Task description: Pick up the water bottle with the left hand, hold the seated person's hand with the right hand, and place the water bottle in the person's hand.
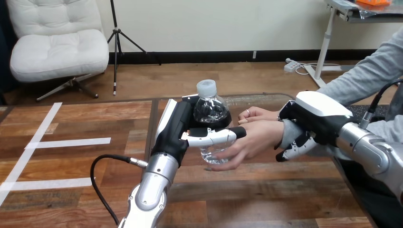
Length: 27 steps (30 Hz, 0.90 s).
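Note:
A clear water bottle (209, 108) with a white cap stands upright above the middle of the table, and my left hand (183, 124) is shut on it, thumb across its front. The person's hand (249, 137) reaches in from the right, its back towards me, with its fingers under and against the bottle's base. A second hand of the person (256, 114) lies just behind it. My right hand (309, 124) comes in from the right and is shut on the person's wrist, its fingers curled under the grey sleeve cuff.
The wooden table (71, 128) carries white tape lines (71, 142) on its left part. A black cable (102, 180) loops beside my left forearm.

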Each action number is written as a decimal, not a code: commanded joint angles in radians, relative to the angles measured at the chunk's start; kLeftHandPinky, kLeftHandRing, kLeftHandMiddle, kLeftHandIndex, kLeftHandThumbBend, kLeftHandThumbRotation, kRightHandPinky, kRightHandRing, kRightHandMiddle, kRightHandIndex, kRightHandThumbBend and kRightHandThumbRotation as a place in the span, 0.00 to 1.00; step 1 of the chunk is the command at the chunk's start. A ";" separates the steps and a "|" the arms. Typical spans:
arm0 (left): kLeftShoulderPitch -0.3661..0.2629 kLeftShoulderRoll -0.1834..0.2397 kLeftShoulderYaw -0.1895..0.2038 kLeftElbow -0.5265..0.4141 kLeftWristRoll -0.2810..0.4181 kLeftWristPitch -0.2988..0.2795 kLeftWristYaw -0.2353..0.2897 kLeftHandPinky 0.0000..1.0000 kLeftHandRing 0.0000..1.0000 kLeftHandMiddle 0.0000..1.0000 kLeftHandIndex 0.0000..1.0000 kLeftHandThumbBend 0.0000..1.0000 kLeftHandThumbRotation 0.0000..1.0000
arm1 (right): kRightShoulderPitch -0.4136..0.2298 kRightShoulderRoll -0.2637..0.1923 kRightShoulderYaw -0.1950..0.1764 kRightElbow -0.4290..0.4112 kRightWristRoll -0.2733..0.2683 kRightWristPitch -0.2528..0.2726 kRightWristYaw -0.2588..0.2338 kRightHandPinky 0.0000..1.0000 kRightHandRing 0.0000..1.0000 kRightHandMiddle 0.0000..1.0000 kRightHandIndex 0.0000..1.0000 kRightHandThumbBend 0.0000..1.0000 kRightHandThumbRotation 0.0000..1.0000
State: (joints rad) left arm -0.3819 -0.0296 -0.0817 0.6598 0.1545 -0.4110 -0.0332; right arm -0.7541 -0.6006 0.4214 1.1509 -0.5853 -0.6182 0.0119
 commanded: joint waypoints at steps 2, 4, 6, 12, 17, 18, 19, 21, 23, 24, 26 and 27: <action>-0.102 -0.011 -0.006 -0.006 -0.009 -0.035 0.001 0.30 0.35 0.39 0.39 0.85 0.00 | -0.039 0.014 -0.043 -0.056 0.039 0.002 -0.002 0.19 0.22 0.27 0.28 0.75 0.00; -0.104 -0.010 -0.008 -0.002 -0.003 -0.040 0.006 0.30 0.34 0.39 0.39 0.85 0.00 | -0.039 0.016 -0.043 -0.055 0.039 -0.001 -0.003 0.18 0.22 0.27 0.28 0.75 0.00; -0.105 -0.011 -0.009 0.000 -0.001 -0.043 0.007 0.30 0.34 0.38 0.39 0.85 0.00 | -0.040 0.017 -0.043 -0.054 0.039 0.000 -0.003 0.18 0.22 0.27 0.28 0.75 0.00; -0.104 -0.014 -0.008 -0.003 -0.004 -0.032 0.007 0.29 0.34 0.38 0.38 0.85 0.00 | -0.042 0.019 -0.044 -0.052 0.041 0.002 0.001 0.18 0.22 0.27 0.28 0.74 0.00; -0.105 -0.012 -0.010 -0.001 0.002 -0.037 0.010 0.29 0.34 0.38 0.38 0.85 0.00 | -0.042 0.020 -0.045 -0.054 0.042 0.003 0.003 0.19 0.22 0.27 0.27 0.74 0.00; -0.105 -0.011 -0.010 -0.001 0.002 -0.039 0.010 0.29 0.34 0.38 0.38 0.85 0.00 | -0.042 0.020 -0.045 -0.054 0.041 0.003 0.002 0.19 0.22 0.27 0.27 0.74 0.00; -0.105 -0.011 -0.010 0.000 0.002 -0.041 0.010 0.29 0.34 0.38 0.38 0.85 0.00 | -0.042 0.020 -0.045 -0.054 0.040 0.003 0.001 0.19 0.22 0.27 0.27 0.74 0.00; -0.105 -0.011 -0.009 0.000 0.000 -0.040 0.009 0.29 0.34 0.38 0.38 0.85 0.00 | -0.041 0.019 -0.044 -0.055 0.040 0.004 0.001 0.19 0.22 0.27 0.27 0.74 0.00; -0.105 -0.012 -0.008 0.000 -0.003 -0.037 0.006 0.29 0.34 0.38 0.38 0.84 0.00 | -0.041 0.019 -0.044 -0.056 0.039 0.005 0.002 0.19 0.22 0.27 0.27 0.74 0.00; -0.105 -0.012 -0.007 0.000 -0.004 -0.038 0.005 0.29 0.34 0.38 0.38 0.84 0.00 | -0.040 0.018 -0.044 -0.058 0.039 0.008 0.002 0.19 0.22 0.27 0.27 0.74 0.00; -0.105 -0.011 -0.007 0.001 -0.004 -0.040 0.004 0.29 0.34 0.38 0.38 0.84 0.00 | -0.040 0.018 -0.045 -0.060 0.039 0.010 0.003 0.19 0.22 0.27 0.27 0.74 0.00; -0.105 -0.012 -0.007 0.001 -0.005 -0.041 0.004 0.29 0.34 0.38 0.39 0.84 0.00 | -0.040 0.018 -0.045 -0.060 0.040 0.009 0.004 0.19 0.22 0.27 0.27 0.74 0.00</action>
State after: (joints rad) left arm -0.3967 -0.0358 -0.0818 0.6702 0.1551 -0.4128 -0.0316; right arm -0.7541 -0.5932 0.4210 1.1439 -0.5853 -0.6054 0.0225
